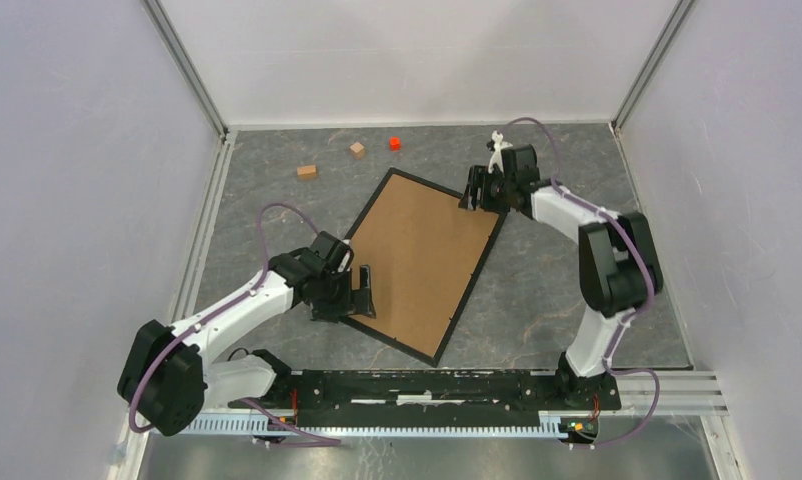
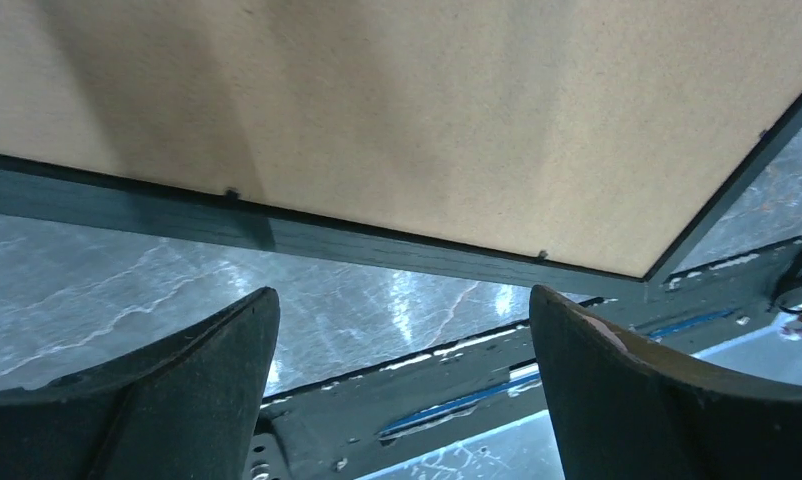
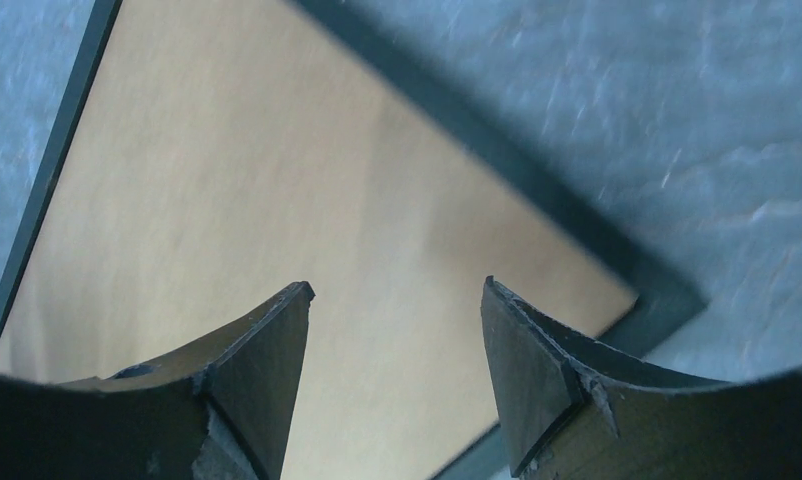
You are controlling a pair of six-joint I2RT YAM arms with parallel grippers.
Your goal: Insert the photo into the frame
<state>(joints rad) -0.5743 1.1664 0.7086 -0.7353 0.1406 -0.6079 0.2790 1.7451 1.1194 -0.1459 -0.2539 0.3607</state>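
Brown backing (image 1: pixel 422 260) fills frame (image 1: pixel 470 288) (flat on table (image 1: pixel 547 290)); left gripper (image 1: pixel 366 293) gapes empty at its edge; right gripper (image 1: pixel 472 197) gapes empty over corner.

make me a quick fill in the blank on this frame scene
1. The frame lies with its ___ backing board facing up.
2. The left gripper has its jaws wide ___, with nothing between them.
3. Past the frame sit two wooden blocks and one ___ cube.
Missing: brown; open; red
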